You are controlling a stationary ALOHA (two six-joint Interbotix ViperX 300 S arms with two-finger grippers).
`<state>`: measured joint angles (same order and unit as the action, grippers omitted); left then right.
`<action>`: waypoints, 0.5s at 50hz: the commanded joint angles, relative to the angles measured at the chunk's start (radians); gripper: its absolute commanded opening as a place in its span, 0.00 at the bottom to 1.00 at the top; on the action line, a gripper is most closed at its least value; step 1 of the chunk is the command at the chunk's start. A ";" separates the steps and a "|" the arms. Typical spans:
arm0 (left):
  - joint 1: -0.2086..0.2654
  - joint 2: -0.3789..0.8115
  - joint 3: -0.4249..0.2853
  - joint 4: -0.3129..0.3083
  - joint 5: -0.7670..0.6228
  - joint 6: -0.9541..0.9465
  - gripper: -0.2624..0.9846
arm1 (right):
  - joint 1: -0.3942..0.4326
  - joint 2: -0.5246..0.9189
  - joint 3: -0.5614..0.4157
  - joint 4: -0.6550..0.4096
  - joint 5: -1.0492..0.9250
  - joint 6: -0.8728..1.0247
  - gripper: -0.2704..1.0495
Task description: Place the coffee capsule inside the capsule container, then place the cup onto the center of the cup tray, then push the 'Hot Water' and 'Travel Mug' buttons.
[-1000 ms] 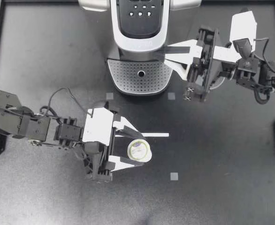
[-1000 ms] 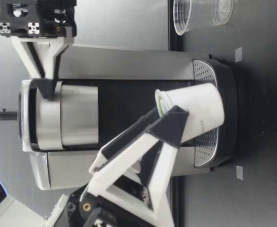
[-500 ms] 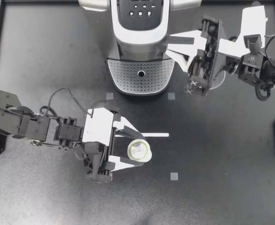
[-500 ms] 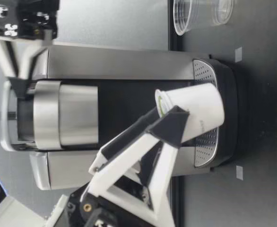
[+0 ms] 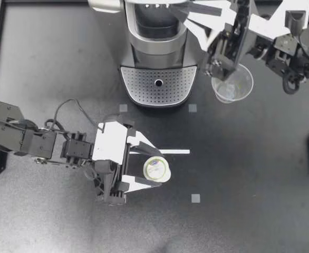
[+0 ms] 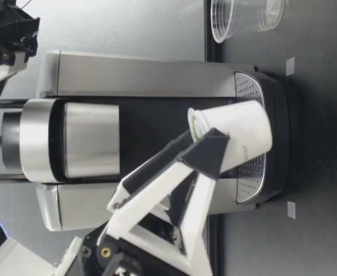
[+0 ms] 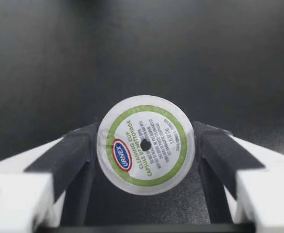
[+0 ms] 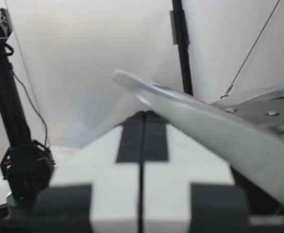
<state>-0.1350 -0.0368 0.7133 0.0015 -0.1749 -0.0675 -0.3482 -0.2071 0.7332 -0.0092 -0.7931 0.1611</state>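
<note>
Coffee capsule (image 5: 157,168) is pinched in my downward-sloping left claw (image 5: 154,167).

My left end effector (image 5: 151,167) clamps the capsule (image 5: 157,169); my right end effector (image 5: 189,11) is raised, fingers pressed together.

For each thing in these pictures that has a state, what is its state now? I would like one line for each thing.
left tool, shut on the coffee capsule
coffee capsule, gripped, foil side up
right tool, shut, against the lid handle
brewer lid, open
cup tray, nothing on it
cup, upright, off the cup tray
</note>
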 commanded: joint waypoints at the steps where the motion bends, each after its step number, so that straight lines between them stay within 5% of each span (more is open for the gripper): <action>1: 0.000 -0.031 -0.014 0.000 -0.009 -0.002 0.54 | -0.041 -0.008 -0.035 0.003 -0.009 0.000 0.20; 25: 0.000 -0.083 -0.018 0.003 0.021 0.038 0.54 | -0.187 0.034 -0.120 0.000 0.084 0.003 0.20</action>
<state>-0.1350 -0.0859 0.7133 0.0031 -0.1657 -0.0399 -0.5062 -0.1764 0.6427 -0.0123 -0.7194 0.1641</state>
